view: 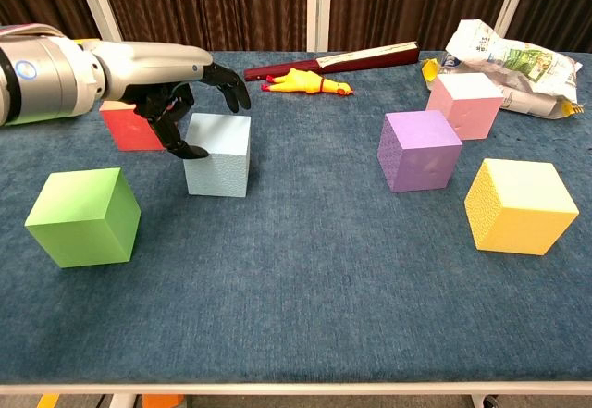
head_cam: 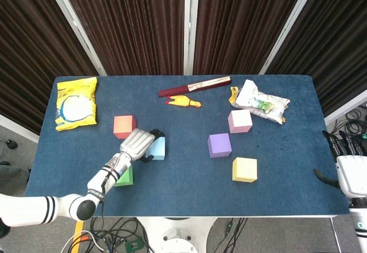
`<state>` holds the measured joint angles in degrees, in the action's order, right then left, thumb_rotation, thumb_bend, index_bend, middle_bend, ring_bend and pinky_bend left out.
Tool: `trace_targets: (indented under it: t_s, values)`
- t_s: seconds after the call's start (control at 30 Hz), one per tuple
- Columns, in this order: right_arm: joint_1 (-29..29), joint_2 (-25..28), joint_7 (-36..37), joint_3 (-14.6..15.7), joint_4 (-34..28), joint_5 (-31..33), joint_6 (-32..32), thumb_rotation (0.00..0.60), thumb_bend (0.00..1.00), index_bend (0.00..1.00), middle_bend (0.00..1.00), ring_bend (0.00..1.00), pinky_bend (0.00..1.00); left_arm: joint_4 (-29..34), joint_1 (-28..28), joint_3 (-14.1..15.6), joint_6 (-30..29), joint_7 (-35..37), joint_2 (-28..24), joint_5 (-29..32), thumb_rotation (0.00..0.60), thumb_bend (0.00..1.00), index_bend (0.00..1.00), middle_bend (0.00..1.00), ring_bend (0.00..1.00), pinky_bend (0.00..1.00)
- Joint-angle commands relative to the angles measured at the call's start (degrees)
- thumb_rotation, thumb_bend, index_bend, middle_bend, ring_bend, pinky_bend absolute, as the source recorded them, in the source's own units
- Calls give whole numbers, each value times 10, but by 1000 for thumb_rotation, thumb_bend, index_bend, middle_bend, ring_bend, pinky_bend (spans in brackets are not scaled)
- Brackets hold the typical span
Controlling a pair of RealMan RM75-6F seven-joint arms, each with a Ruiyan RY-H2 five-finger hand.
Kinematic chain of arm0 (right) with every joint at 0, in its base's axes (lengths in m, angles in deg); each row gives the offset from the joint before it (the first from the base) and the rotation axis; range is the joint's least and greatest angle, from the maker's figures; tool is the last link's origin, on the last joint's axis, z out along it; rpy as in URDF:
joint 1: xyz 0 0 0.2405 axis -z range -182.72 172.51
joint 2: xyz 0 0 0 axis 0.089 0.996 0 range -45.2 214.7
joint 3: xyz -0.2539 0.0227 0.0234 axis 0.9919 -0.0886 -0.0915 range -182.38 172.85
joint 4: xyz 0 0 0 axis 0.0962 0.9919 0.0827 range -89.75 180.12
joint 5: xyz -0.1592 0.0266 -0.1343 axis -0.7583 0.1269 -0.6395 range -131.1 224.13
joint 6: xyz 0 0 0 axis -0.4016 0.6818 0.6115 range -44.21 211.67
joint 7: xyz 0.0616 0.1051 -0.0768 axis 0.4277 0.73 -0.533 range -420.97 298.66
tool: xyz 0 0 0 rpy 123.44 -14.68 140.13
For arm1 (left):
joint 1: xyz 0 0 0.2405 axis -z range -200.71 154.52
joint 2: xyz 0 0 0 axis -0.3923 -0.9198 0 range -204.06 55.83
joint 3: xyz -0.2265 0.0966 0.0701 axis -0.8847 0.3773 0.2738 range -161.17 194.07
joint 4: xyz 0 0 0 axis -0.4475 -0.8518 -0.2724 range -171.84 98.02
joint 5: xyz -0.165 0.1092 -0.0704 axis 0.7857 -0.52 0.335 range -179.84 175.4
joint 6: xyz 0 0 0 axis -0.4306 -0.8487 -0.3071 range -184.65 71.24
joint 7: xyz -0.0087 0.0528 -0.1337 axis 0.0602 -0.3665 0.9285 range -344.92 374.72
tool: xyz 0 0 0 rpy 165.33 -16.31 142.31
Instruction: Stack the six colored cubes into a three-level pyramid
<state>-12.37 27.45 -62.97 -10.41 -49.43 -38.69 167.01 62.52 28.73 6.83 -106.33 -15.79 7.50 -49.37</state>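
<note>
My left hand (head_cam: 137, 143) (view: 180, 93) reaches over the light blue cube (head_cam: 158, 148) (view: 219, 154), which stands on the blue table (head_cam: 189, 172). Its thumb is at the cube's front top edge, near the left corner, and the other fingers arch over the far top edge. The red cube (head_cam: 124, 126) (view: 128, 127) sits just behind the hand, and the green cube (head_cam: 126, 177) (view: 83, 216) lies near the front left, partly hidden by the forearm in the head view. Purple (head_cam: 219, 144) (view: 424, 149), pink (head_cam: 239, 121) (view: 465, 92) and yellow (head_cam: 245, 169) (view: 518, 205) cubes stand apart on the right. My right hand (head_cam: 351, 170) hangs empty off the right table edge.
A yellow snack bag (head_cam: 75, 102) lies at the far left. A rubber chicken (head_cam: 183, 101) (view: 305, 81) and a dark red folded fan (head_cam: 195, 86) (view: 333, 60) lie along the back. A white crumpled bag (head_cam: 261, 102) (view: 509, 56) sits behind the pink cube.
</note>
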Motion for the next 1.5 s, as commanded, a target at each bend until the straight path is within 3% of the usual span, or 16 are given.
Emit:
trace_targets:
  t_s: [0.03, 0.27, 0.63, 0.97, 1.5]
  values:
    - [0, 0, 0, 0, 0, 0, 1, 600, 74, 0, 159, 12, 175, 8, 3, 4, -2, 2, -5, -2, 600, 0, 195, 193, 739, 844]
    - [0, -1, 1, 0, 0, 0, 0, 600, 74, 0, 160, 12, 175, 13, 12, 11, -9, 1, -5, 1, 600, 0, 195, 193, 739, 844]
    - [3, -1, 0, 2, 0, 2, 3, 600, 75, 0, 160, 12, 175, -46, 30, 14, -13, 2, 35, 50, 600, 0, 227, 217, 748, 844]
    - [2, -3, -1, 2, 0, 2, 1, 600, 74, 0, 161, 12, 175, -77, 31, 12, -25, 21, 64, 33, 600, 0, 400, 445, 796, 851]
    - [6, 4, 2, 2, 0, 9, 2, 600, 75, 0, 161, 12, 175, -116, 85, -25, 21, 30, 94, 36, 600, 0, 403, 444, 794, 843]
